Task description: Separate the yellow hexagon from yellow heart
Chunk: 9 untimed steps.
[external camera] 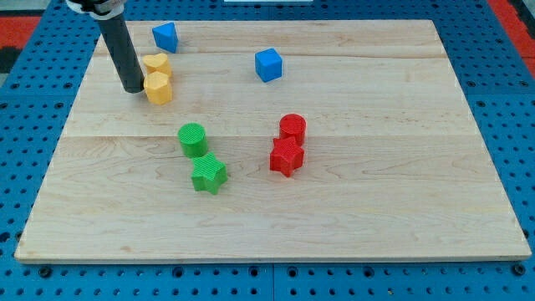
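The yellow hexagon block touches the yellow heart block on the pale wooden board, over blue pegboard. The rod's tip, holding nothing, stands just left of the hexagon.

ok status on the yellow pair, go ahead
My tip down at the view's left of yellow hexagon. Yellow heart touching it, just above. Not separated yet. Nothing in the way.

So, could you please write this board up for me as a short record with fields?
tip: my tip sits just left of the yellow pair
yellow pair: yellow heart above yellow hexagon, touching, not yet separated
blue: blue block near top left; blue cube top centre
green: green cylinder above green star
red: red cylinder touching red star
surface: wooden board
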Each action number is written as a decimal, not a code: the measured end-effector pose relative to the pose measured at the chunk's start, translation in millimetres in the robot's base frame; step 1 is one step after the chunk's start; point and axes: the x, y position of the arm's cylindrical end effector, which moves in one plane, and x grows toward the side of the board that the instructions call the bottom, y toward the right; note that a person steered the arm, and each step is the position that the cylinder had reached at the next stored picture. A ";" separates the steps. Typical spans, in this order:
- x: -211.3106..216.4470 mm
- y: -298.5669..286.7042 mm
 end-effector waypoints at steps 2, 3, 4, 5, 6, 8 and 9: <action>-18.5 -27.6; -30.5 -0.4; -20.7 59.2; -16.2 65.4; 8.7 63.4; 22.4 123.3; 58.0 130.5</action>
